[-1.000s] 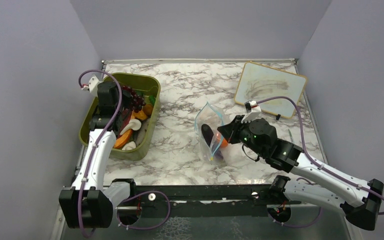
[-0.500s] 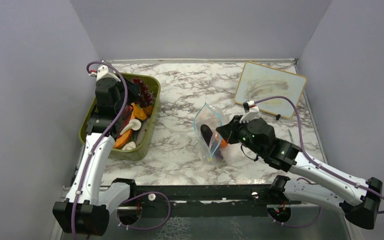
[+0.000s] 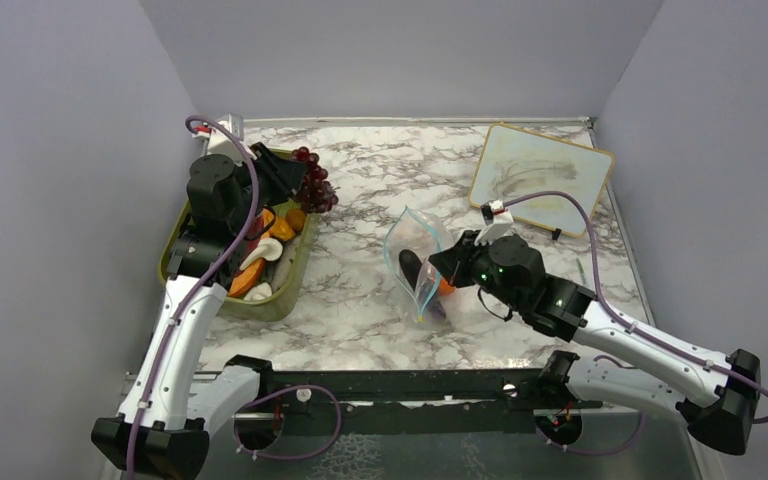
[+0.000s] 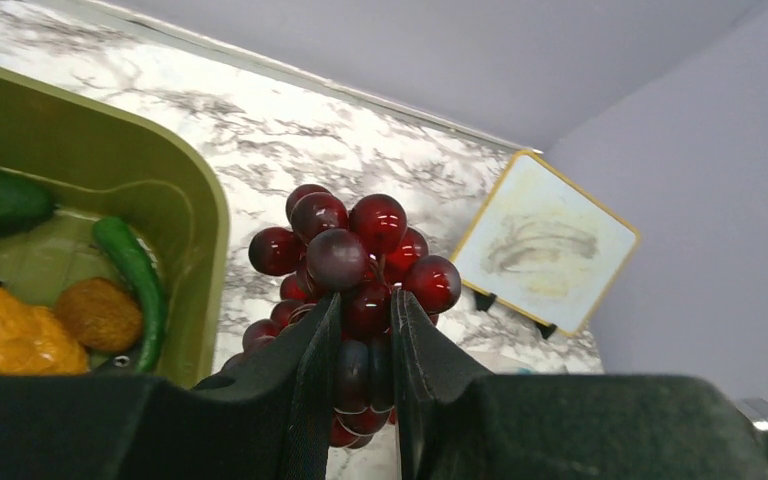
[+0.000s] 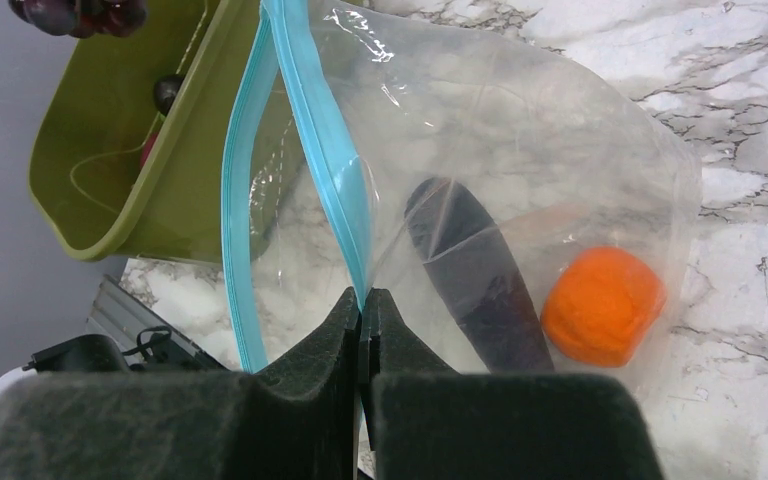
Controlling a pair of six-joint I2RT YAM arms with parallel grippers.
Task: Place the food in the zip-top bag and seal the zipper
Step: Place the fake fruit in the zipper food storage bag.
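step in hand: loading. left gripper [image 4: 364, 305] clamped on the grape bunch [image 4: 358, 245], raised over the green tub's [image 4: 110, 165] far corner, well apart from the zip-top bag [image 3: 410, 238]. right gripper [image 5: 362, 305] pinched on the zipper [image 5: 322, 160], holding the mouth open; an orange piece [image 5: 602, 305] and a dark piece [image 5: 480, 275] lie inside. next, as judged: carry the bunch to the mouth, release inside.

No word, number, brand mark or sign can be read in any of the three views. The small framed board [image 3: 541, 178] at the far right of the desk [image 3: 380, 180] bears only grey smears, too faint to tell whether any are letters. The olive-green tub [image 4: 175, 190] and the clear bag [image 5: 520, 150] show plain surfaces, with no label visible.
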